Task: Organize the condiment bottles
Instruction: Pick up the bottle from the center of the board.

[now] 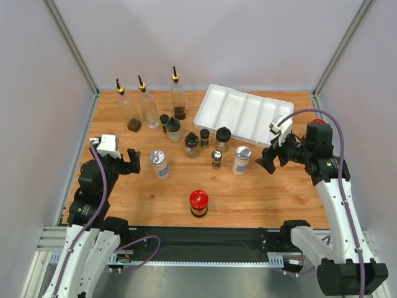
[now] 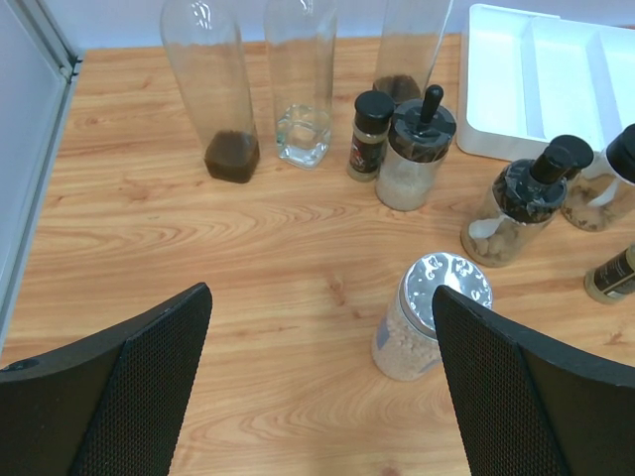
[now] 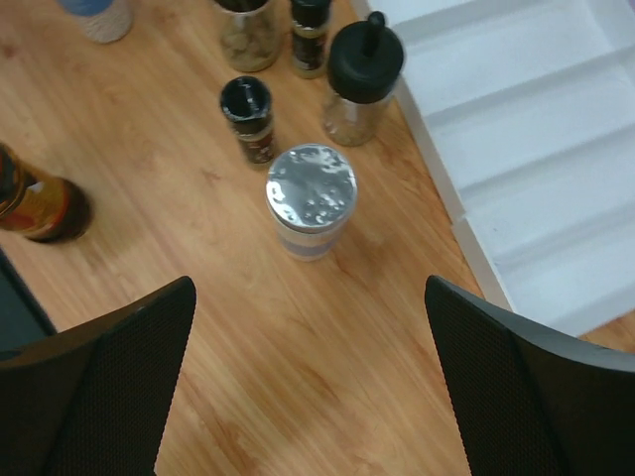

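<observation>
Left tool point(image 1: 127, 162) released, jaws wide, nothing in them, hovering over the left side of the wooden worktop point(image 1: 124, 198), just left of a silver-lidded shaker point(image 1: 159, 164). Back left: three tall glass bottles point(image 1: 147, 107) upright in a row near the far edge, with dark residue in the outer two and a clear bottom in the middle one. Centre: black-capped jars point(image 1: 191, 144) upright, spread in a loose row in front of the tall bottles and the white divided tray point(image 1: 239, 112). Red-lidded jar point(image 1: 198, 202) stands alone toward the near edge, well apart from the rest. Second silver-lidded shaker point(image 1: 241, 159) right of centre. Tray lies at a slant, back right. Right tool point(image 1: 265, 161) also released, jaws wide, gripping nothing, just right of that shaker. Room: pale walls point(image 1: 217, 37) on three sides, aluminium posts point(image 1: 75, 53) at the back corners, black mat point(image 1: 198, 239) along the near edge.
</observation>
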`<action>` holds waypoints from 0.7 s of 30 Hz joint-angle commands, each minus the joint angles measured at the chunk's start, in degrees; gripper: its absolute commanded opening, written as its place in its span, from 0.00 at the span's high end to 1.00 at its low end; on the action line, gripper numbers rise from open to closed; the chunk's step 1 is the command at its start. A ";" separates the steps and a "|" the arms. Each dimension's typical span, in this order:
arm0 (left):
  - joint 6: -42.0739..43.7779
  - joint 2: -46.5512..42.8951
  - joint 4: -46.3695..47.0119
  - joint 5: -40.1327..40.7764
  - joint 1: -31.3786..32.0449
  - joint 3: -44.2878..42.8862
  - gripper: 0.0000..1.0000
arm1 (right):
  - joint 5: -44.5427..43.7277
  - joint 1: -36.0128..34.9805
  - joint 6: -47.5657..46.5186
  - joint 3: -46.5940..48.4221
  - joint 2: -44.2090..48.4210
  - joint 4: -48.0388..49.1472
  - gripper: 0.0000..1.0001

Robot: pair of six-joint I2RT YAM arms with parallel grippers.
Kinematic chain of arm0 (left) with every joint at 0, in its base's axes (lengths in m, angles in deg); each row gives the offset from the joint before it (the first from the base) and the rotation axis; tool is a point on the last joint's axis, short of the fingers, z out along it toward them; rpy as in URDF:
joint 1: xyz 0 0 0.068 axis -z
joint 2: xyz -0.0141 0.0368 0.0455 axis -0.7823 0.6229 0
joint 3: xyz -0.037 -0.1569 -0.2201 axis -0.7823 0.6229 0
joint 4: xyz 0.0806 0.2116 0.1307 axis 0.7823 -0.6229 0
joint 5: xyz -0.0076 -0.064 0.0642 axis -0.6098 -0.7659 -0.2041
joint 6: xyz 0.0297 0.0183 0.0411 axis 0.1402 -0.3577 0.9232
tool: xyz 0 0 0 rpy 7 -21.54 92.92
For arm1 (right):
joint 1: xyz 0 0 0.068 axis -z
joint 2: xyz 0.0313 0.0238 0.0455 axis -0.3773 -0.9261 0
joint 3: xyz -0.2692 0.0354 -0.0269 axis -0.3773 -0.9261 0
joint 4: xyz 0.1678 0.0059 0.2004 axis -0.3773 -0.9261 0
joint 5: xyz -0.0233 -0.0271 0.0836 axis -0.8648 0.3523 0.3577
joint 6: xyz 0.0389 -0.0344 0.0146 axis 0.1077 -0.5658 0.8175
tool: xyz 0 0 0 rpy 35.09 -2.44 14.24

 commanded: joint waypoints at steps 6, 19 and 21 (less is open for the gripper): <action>0.29 0.21 -0.24 -1.27 0.40 -0.60 0.00 | 9.05 -7.00 -10.34 4.16 -9.24 -3.80 0.00; 0.38 0.12 -0.15 -1.71 0.93 -0.60 0.00 | -11.68 -16.50 -0.57 4.52 -20.67 7.37 0.00; 0.37 0.21 -0.15 -1.71 1.02 -0.60 0.00 | -13.27 -16.76 0.22 4.69 -22.16 7.81 0.00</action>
